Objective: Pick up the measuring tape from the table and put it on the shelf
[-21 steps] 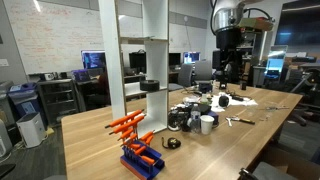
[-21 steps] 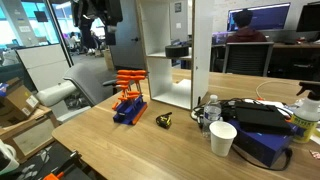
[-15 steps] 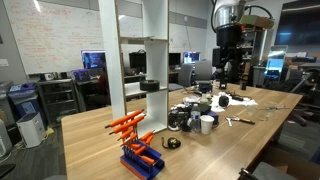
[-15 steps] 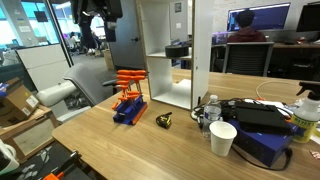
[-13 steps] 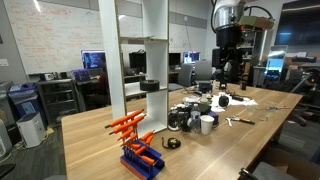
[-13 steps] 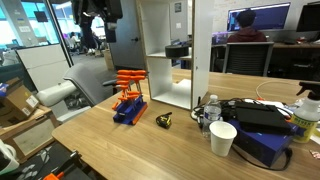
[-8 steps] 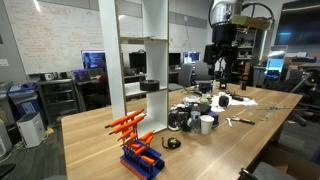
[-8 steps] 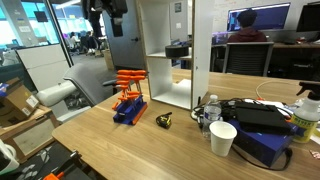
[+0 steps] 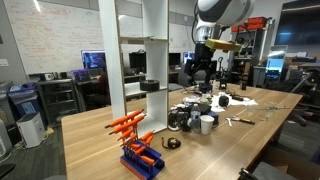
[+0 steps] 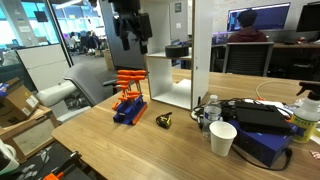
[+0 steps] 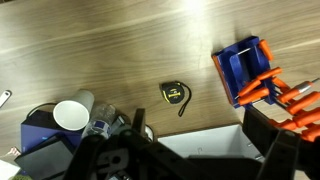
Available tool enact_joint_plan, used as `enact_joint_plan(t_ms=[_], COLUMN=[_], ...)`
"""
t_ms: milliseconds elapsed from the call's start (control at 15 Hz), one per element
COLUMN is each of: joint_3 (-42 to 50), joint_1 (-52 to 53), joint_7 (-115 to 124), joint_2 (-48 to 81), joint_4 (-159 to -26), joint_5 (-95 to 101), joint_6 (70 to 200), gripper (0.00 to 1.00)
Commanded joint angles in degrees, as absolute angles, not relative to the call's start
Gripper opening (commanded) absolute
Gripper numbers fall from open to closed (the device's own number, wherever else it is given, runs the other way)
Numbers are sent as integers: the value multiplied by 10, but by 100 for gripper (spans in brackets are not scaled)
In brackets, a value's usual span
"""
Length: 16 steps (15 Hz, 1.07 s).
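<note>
The measuring tape (image 9: 172,143) is small, black and yellow, and lies flat on the wooden table in front of the white shelf unit (image 9: 150,60). It shows in both exterior views (image 10: 165,121) and in the wrist view (image 11: 175,94). My gripper (image 9: 198,76) hangs high in the air above the table, beside the shelf unit (image 10: 170,60), well above the tape. In the wrist view its two dark fingers (image 11: 185,160) stand wide apart with nothing between them. The gripper (image 10: 130,40) is open and empty.
A blue rack (image 11: 250,68) with orange tools (image 9: 140,152) stands near the table's front edge, next to the tape. A white cup (image 10: 222,138) and a cluster of dark gear (image 10: 255,120) sit on the other side. The table's edge runs close to the rack.
The arm has swung toward the shelf unit and now hangs above the tape's area. The tape has not moved.
</note>
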<state>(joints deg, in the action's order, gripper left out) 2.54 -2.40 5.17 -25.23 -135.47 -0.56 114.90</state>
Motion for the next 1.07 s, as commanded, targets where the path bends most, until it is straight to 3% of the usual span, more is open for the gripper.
enact_joint_plan(t_ms=[0,400,1000], joint_3=[28,35,29], joint_1=[-30,-31,-36], joint_7=[58,48,-6], joint_2=[-132,12,130], joint_4=[-1316,-1263,-1207], joint_5=[-14,-28,-45], joint_6=[1221,1269,1272], gripper=[100,100,100])
